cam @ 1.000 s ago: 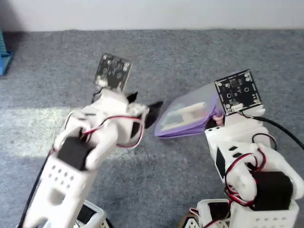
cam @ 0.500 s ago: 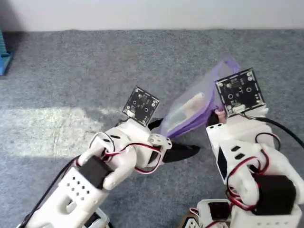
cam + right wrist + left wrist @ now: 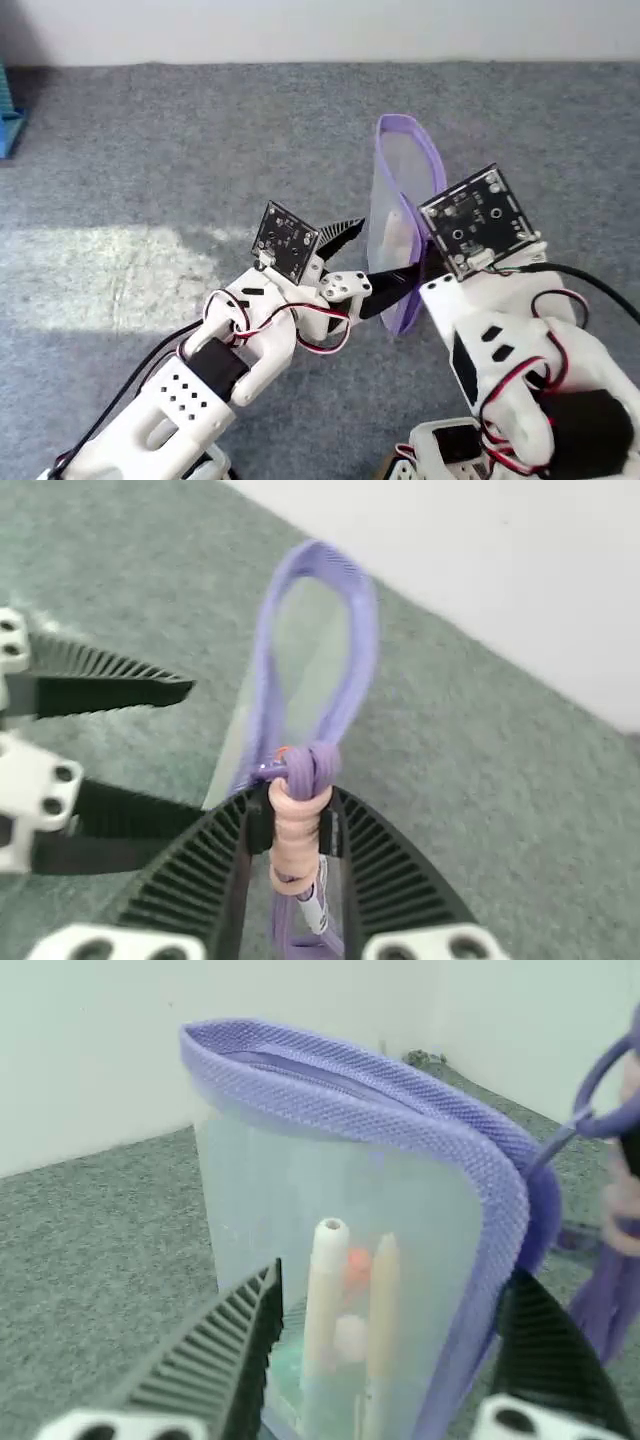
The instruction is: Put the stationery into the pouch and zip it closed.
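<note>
1. Turned more upright within the last second, the pouch (image 3: pixel 403 200) now rears on end above the carpeted table (image 3: pixel 150 150), where it had hung tilted. In the high view the left gripper (image 3: pixel 368 262) has swung across to it. Its jaws are spread wide on either side of the pouch's lower part. Whether the pouch's lower end touches the table cannot be told.

2. From the left wrist view, the pouch stands upright between the two open jaws, apart from both. The stationery (image 3: pixel 340 1300) shows through the clear wall: pale pen-like sticks on end, with small items below. That part of the task looks done.

3. From the right wrist view, the right gripper (image 3: pixel 297 805) is clamped tight on the pull cord (image 3: pixel 296 825) at the pouch's near end. The pouch rises edge-on beyond it, its purple border forming a loop.

4. Still to do, by the look of it, is the zip. How far it is drawn cannot be made out. Closing it likely calls for the left gripper to pinch the pouch while the right draws the cord along.
</note>
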`<state>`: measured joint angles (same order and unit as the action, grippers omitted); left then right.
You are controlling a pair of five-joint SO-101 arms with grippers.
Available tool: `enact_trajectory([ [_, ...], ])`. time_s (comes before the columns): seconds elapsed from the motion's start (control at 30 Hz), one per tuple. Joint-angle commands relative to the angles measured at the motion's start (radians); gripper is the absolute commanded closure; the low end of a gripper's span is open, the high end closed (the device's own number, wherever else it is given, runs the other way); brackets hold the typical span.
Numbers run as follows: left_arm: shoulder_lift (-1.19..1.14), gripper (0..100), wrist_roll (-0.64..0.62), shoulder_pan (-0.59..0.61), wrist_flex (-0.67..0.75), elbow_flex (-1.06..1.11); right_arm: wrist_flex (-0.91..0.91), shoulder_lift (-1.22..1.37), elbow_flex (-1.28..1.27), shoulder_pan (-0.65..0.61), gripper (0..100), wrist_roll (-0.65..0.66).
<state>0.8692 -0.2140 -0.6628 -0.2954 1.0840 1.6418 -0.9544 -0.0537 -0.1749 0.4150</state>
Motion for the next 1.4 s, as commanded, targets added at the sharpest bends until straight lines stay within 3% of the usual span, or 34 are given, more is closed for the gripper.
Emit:
enact_trajectory([
  [0.0,0.029,68,0.021,-0.037,-0.009,-0.008,-0.002,-0.007,0.048,-0.019,99.1,0.003],
  [0.47,0.117,68,0.025,-0.104,-0.149,-0.081,-0.004,-0.005,0.048,-0.024,99.1,0.008],
  [0.77,-0.031,68,-0.058,-0.031,-0.109,-0.117,0.042,-0.016,0.054,-0.024,99.1,-0.002],
  [1.13,-0.167,68,-0.103,-0.028,-0.078,-0.205,0.053,-0.012,0.054,-0.022,99.1,-0.054],
  [1.37,-0.072,82,-0.061,-0.031,-0.126,-0.193,0.051,-0.01,0.054,-0.018,99.1,-0.054],
])
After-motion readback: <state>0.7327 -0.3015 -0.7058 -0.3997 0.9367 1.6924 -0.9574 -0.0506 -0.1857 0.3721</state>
